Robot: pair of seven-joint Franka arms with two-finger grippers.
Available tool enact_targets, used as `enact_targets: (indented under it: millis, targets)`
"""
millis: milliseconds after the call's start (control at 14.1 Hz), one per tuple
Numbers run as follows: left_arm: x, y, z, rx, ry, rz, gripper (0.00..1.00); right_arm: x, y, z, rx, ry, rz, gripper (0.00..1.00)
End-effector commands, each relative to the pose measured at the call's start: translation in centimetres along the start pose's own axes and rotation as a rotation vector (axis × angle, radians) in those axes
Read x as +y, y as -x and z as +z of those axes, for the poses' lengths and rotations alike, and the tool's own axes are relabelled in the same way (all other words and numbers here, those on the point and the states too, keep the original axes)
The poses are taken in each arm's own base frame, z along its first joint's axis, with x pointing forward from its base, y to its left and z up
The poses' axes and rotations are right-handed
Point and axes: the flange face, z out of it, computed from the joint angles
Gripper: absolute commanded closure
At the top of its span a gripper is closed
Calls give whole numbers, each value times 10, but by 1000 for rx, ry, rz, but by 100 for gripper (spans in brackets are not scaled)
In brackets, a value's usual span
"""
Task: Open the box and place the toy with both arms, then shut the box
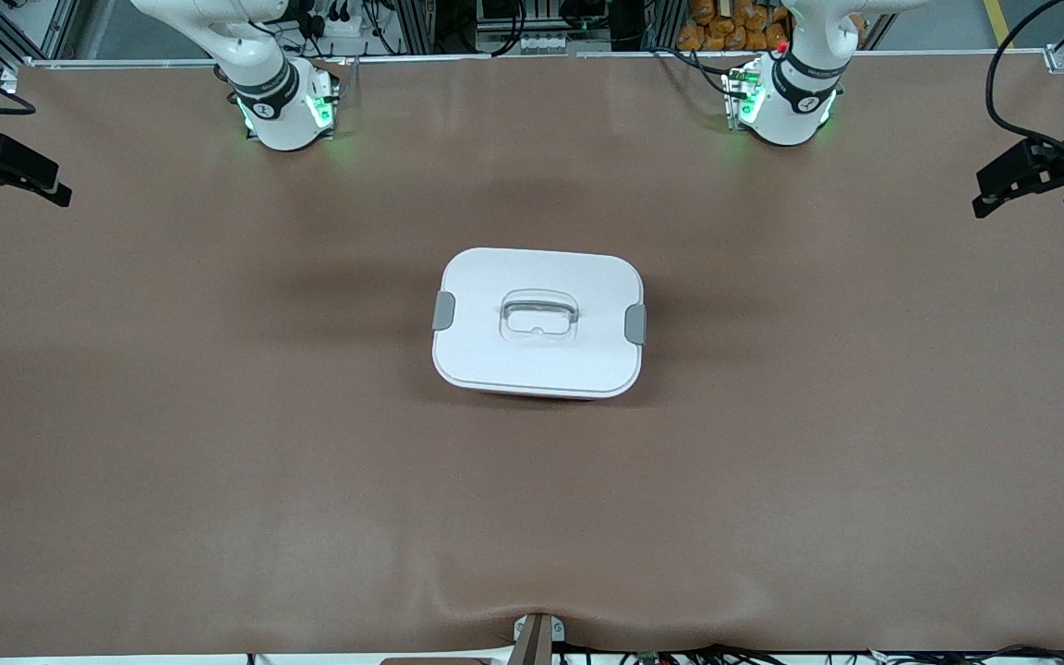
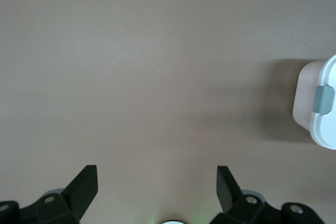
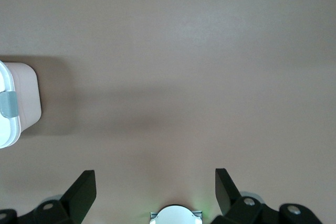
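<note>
The box [image 1: 539, 323] stands shut in the middle of the table, its white lid on, a grey clip [image 1: 443, 310] at each end and the clear handle [image 1: 539, 314] on top. The toy is out of view. Both grippers are raised at the sides of the front view. My left gripper [image 2: 156, 174] is open and empty over bare table, with the box's end [image 2: 320, 103] at the edge of its view. My right gripper [image 3: 155, 177] is open and empty over bare table, with the box's other end [image 3: 16, 103] at the edge of its view.
The right arm's base [image 1: 283, 106] and the left arm's base [image 1: 786, 102] glow green at the table's back edge. My black grippers [image 1: 6, 171] [image 1: 1031, 175] stick in at both ends. A clamp [image 1: 537, 637] sits at the table's front edge.
</note>
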Motion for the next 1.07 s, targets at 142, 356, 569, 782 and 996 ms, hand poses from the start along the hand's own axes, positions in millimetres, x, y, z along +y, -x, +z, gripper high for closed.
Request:
enact_targets:
  millis: [142,356,569,782,996]
  targets:
    - [-5,0,2,5,4,11,0,0,1,-4,4,-11,2,0]
    - [-1,1,1,7,16,5,0,0,1,-4,4,-11,2,0]
    - [0,0,2,4,18,-27,0,0,1,-4,4,-11,0,0]
    - [-2,-6,8,-4,17,-17,0,0,1,-4,4,-11,0,0]
    - [-1,-7,8,-5,41,-40,0,0,1,-4,4,-11,0,0]
